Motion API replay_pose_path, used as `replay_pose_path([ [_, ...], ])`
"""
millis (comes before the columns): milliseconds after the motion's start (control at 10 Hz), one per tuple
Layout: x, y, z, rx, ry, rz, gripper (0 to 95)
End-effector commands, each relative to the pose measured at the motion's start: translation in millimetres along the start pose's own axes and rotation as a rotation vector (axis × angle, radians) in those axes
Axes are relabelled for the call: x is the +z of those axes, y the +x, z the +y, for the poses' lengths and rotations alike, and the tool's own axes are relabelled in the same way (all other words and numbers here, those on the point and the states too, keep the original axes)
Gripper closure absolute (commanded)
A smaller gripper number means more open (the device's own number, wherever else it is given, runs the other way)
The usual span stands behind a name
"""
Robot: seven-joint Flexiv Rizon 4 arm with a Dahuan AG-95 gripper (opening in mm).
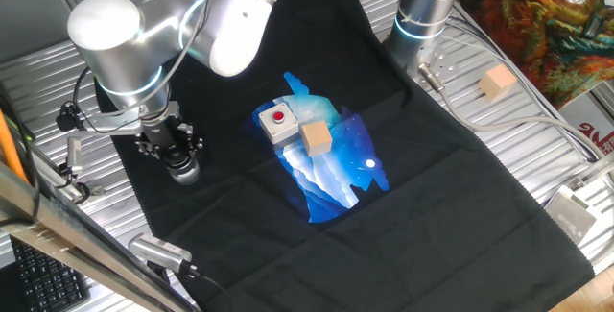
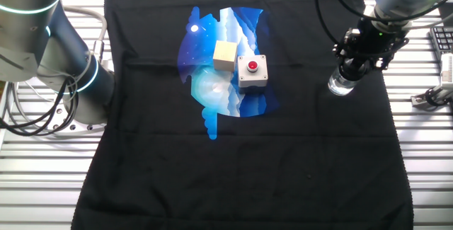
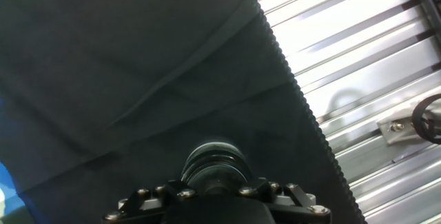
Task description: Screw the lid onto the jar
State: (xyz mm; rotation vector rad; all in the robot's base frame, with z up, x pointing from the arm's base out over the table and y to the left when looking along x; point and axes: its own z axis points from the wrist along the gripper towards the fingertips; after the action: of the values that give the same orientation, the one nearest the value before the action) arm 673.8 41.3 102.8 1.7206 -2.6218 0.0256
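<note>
The claw (image 2: 352, 66) sits closed over the lid (image 1: 173, 152) atop the jar (image 2: 340, 83); any tilt could cross-thread it, or spin the unbraced jar on the cloth (image 2: 283, 166)

Brightness: both fixed views evenly and brightly lit; hand view dimmer.
Glare: strong sheen on the ribbed metal bench (image 3: 358, 58) and the arm's silver shell (image 1: 106, 34).
Shadows: soft and faint on the black cloth (image 2: 241, 166).
Focus: hand view soft; the end effector (image 3: 215, 195) at its lower edge is dark and blurred.
Colour: the blue print (image 1: 331, 173) looks oversaturated.
</note>
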Motion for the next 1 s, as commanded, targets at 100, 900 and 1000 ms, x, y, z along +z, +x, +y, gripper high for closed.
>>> replay_pose_path([
  [100, -0.2, -0.1, -0.6, 0.001, 0.000, 0.002, 95.0],
  [900, -1.2, -1.6, -1.3, 0.002, -0.007, 0.007, 95.0],
  [1000, -1.1, -1.7, -1.3, 0.002, -0.005, 0.009, 95.0],
])
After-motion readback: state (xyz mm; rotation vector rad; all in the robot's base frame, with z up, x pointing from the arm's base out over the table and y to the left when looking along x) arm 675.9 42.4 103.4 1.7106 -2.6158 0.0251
